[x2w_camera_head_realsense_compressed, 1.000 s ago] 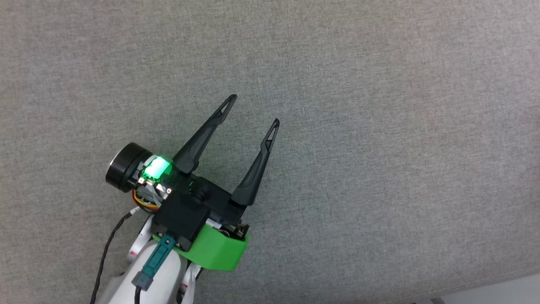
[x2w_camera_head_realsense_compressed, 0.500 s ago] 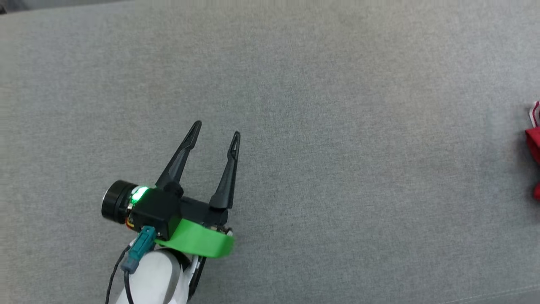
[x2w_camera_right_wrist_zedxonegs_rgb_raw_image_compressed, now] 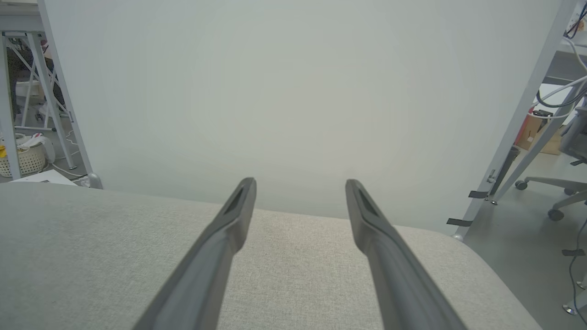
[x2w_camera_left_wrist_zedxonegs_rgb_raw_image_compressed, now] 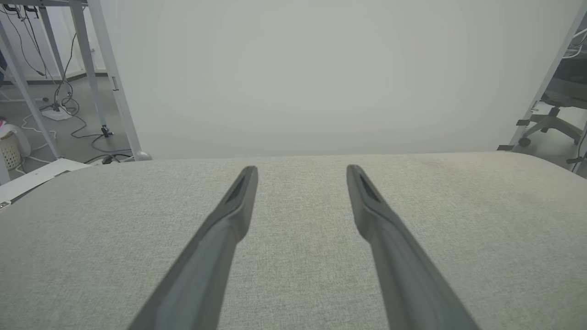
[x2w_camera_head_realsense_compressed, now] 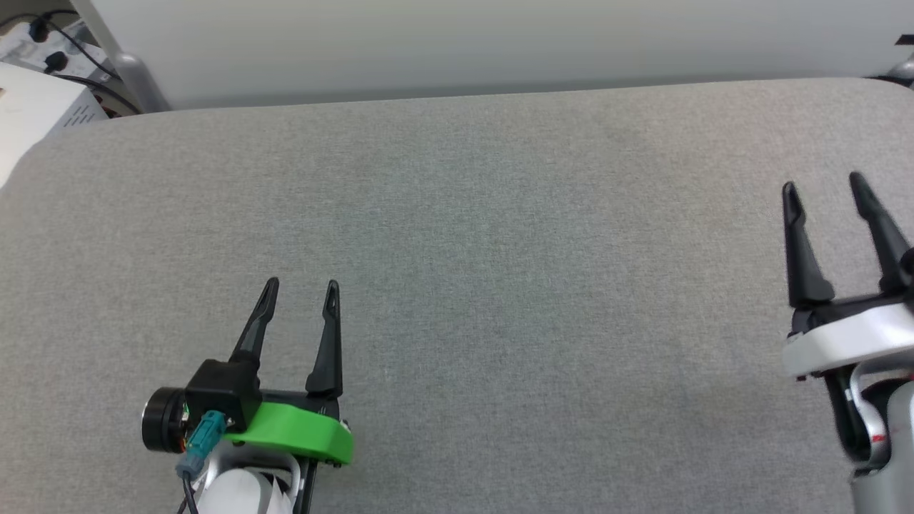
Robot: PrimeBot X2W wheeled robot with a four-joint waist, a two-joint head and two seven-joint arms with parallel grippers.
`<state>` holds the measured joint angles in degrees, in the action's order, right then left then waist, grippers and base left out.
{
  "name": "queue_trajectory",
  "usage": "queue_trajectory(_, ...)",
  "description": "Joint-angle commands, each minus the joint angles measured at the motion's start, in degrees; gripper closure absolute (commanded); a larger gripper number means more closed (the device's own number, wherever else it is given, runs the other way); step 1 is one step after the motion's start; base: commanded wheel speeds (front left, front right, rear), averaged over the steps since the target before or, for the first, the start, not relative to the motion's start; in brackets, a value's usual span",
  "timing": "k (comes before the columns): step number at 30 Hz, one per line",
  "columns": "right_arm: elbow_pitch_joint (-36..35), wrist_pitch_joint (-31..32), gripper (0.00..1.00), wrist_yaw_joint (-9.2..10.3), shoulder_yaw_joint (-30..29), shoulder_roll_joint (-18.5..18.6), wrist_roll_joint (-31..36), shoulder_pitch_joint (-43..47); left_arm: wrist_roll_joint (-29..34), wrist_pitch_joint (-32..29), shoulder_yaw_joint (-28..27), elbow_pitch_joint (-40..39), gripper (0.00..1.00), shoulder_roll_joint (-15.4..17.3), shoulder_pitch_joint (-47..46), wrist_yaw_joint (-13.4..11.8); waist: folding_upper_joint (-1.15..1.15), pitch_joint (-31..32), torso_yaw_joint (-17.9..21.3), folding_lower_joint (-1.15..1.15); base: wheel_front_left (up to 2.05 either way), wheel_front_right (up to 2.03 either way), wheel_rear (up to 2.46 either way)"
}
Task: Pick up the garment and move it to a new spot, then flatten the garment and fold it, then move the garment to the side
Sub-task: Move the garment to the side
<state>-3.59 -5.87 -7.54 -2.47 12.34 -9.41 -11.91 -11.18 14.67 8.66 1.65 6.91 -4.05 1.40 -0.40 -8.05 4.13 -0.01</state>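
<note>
- Two dark, long-fingered grippers, the left gripper and the right gripper, hover over a pale grey fabric-covered surface.
- On its green-collared wrist, the left gripper sits toward the surface's near edge, left of middle. Its fingers are spread wide with nothing between them.
- By the right edge hangs the white-collared right gripper, its fingers likewise spread wide and bare.
- Where the red sports jersey garment lies I cannot tell.
- Judged step: either just before the pick-up or just after the setting aside, since empty fingers suit both.
- The next move likely calls for finding the garment first, then lowering wide fingers onto a bunched fold.
</note>
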Motion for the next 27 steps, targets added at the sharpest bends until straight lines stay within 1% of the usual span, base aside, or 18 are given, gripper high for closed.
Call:
queue_trajectory(1,0.14,-0.71,0.00,0.05,0.11,-1.34,-0.95,1.68,-0.70,0.32,-0.59,1.06,0.00,-0.23,1.34,0.51,0.40,2.34,-2.33,0.01,0.00,0.00,0.00)
queue_trajectory(5,2.14,-3.05,0.00,0.05,0.39,-5.27,-1.46,5.44,0.56,0.32,-1.82,2.43,0.00,-0.49,2.09,0.54,0.40,3.20,-2.88,0.01,0.00,0.00,0.00)
queue_trajectory(9,4.35,-4.93,0.00,0.05,1.35,-7.16,-0.84,7.68,1.62,0.32,-2.80,2.23,0.00,-1.06,2.92,0.97,0.40,3.74,-3.02,0.01,0.00,0.00,0.00)
queue_trajectory(12,5.68,-5.91,0.00,0.05,1.90,-7.69,1.34,8.47,2.55,0.32,-3.60,2.22,0.00,-1.37,3.41,1.20,0.40,3.97,-2.99,0.01,0.00,0.00,0.00)
queue_trajectory(19,7.71,-7.08,0.00,0.05,2.31,-8.85,2.36,8.79,4.02,0.32,-5.25,1.59,0.00,-2.31,3.87,1.90,0.40,4.18,-2.98,0.01,0.00,0.00,0.00)
queue_trajectory(27,8.78,-7.59,0.00,0.05,2.76,-9.10,4.95,8.78,5.07,0.32,-5.92,0.43,0.00,-3.11,4.35,2.92,0.40,4.53,-3.05,0.01,0.00,0.00,0.00)
